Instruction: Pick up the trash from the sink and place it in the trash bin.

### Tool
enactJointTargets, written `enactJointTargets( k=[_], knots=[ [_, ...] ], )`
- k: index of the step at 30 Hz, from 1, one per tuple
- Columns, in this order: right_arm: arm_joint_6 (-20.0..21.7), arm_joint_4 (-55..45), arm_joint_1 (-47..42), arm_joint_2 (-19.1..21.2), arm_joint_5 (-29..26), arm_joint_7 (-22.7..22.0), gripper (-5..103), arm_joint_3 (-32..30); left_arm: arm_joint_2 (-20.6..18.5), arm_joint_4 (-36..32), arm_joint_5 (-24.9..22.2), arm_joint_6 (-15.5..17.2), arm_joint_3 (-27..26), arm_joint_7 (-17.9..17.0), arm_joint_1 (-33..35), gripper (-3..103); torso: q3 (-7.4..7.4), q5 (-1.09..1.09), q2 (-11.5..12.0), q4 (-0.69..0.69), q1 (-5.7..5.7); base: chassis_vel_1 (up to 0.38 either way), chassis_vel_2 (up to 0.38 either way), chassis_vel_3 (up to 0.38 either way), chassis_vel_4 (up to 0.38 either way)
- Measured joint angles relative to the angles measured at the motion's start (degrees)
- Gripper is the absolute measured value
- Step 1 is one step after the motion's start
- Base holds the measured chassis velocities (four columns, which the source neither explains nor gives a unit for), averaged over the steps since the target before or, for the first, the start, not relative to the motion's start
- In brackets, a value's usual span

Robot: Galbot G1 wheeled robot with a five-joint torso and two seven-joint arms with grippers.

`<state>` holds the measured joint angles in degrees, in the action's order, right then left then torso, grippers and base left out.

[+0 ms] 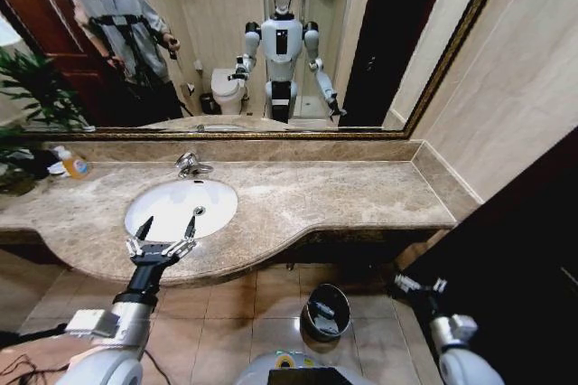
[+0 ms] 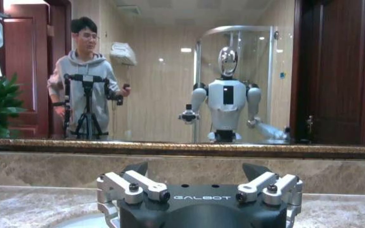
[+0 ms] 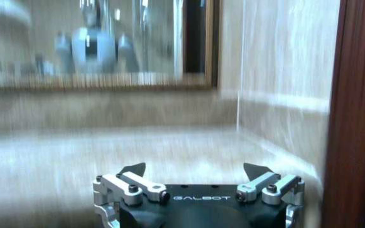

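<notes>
Marble desk [image 1: 343, 195], beige-brown, runs under a wide mirror [image 1: 298, 32]; tiled floor below. I see the sink [image 1: 172, 209], white and oval, chrome faucet [image 1: 191, 164] behind it; no trash I can make out inside. Left tool [image 1: 166, 228] hovers at the basin's front rim, fingers spread, nothing between them. Right tool [image 1: 418, 285] hangs low beside the desk's right end, spread too. Trash bin [image 1: 326, 311] stands on the floor between the arms.
</notes>
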<state>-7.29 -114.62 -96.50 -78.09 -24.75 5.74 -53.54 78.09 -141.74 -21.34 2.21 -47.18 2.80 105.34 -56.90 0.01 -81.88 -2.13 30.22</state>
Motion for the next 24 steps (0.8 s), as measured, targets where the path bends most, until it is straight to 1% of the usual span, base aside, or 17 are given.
enactJointTargets(
  k=[1,2,3,5,6,7,9,12,14,24],
  knots=[
    [1.00,-3.54,-0.31,-0.39,-1.33,-0.22,100,-0.29,0.00,0.00,0.00,0.00,0.00,0.00,0.00,100,0.00,-0.02,0.00,0.00,0.01,0.000,0.000,0.000,0.000],
    [1.00,-3.54,-0.31,-0.39,-1.33,-0.22,100,-0.29,0.00,0.00,0.00,0.00,0.00,0.00,0.00,100,0.00,-0.02,0.00,0.00,0.01,0.000,0.000,0.000,0.000],
    [1.48,-6.06,-0.86,-0.60,-2.19,-0.05,100,-0.24,0.00,0.00,0.00,0.00,0.00,0.00,0.00,100,0.00,-0.03,0.00,0.01,0.01,0.000,0.000,0.000,0.000],
    [1.51,-9.28,-2.08,-1.04,-2.76,2.21,100,1.08,0.00,0.00,0.00,0.00,0.00,0.00,0.00,100,0.00,-0.04,0.00,0.02,0.01,0.000,0.000,0.000,0.000],
    [1.02,-9.77,-2.50,-1.53,-1.75,3.24,100,2.52,0.00,0.00,0.00,0.00,0.00,0.00,0.00,100,0.00,-0.02,0.00,0.02,0.00,0.000,0.000,0.000,0.000],
    [1.02,-9.77,-2.50,-1.53,-1.75,3.24,100,2.52,0.00,0.00,0.00,0.00,0.00,0.00,0.00,100,0.00,-0.02,0.00,0.02,0.00,0.000,0.000,0.000,0.000],
    [0.43,-9.55,-1.76,-3.05,1.21,3.91,100,4.63,0.00,0.00,0.00,0.00,0.00,0.00,0.00,100,0.00,0.00,0.00,0.02,0.00,0.000,0.000,0.000,0.000],
    [0.94,-9.49,-0.66,-3.75,2.84,4.30,100,5.67,0.00,0.00,0.00,0.00,0.00,0.00,0.00,100,0.00,0.00,0.00,0.01,0.00,0.000,0.000,0.000,0.000],
    [2.17,-9.93,0.01,-3.73,3.78,4.64,100,6.16,0.00,0.00,0.00,0.00,0.00,0.00,0.00,100,-0.01,-0.01,0.00,0.02,0.01,0.000,0.000,0.000,0.000],
    [4.28,-10.26,3.10,-3.04,6.73,3.67,100,7.15,0.00,0.00,0.00,0.00,0.00,0.00,0.00,100,-0.01,-0.01,0.00,0.02,0.01,0.000,0.000,0.000,0.000]
  ],
)
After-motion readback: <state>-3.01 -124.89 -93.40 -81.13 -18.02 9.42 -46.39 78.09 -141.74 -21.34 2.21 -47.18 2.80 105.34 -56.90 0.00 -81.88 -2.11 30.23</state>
